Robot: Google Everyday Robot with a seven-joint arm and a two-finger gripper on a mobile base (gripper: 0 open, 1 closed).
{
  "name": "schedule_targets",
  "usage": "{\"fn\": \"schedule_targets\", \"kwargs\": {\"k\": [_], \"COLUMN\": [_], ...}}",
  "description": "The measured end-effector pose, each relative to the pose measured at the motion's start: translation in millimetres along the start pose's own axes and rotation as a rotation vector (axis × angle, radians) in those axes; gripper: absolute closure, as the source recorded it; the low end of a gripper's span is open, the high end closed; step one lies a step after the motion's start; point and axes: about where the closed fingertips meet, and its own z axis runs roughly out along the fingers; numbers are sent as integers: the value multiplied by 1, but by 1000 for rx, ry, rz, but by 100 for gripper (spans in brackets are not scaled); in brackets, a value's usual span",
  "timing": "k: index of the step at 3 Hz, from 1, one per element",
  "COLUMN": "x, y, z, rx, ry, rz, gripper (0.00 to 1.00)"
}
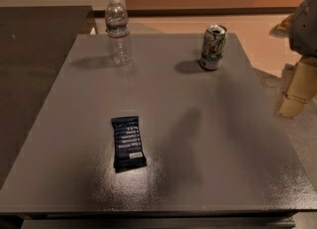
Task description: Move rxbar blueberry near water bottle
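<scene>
The rxbar blueberry point(128, 142), a flat dark navy wrapper with white text lines and a white label patch, lies flat on the grey table point(208, 139), left of centre toward the front. The water bottle point(118, 29), clear with a white cap and a thin red-and-white band, stands upright at the table's back left. My gripper point(298, 90) hangs at the right edge of the camera view, beyond the table's right side and far from both the bar and the bottle. It holds nothing that I can see.
A green-and-white soda can point(213, 47) stands upright at the table's back right. A dark counter point(34, 49) adjoins the table on the left. Tan floor lies behind and to the right of the table.
</scene>
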Motion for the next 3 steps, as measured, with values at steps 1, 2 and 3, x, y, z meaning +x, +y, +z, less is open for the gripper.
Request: {"fn": "schedule_targets", "kwargs": {"k": [1, 2, 3], "x": [0, -8, -30], "y": [0, 3, 16], "z": [0, 3, 18], "rx": [0, -9, -33], "ry": [0, -13, -58], "rz": [0, -15, -55], "gripper": [0, 0, 0]}}
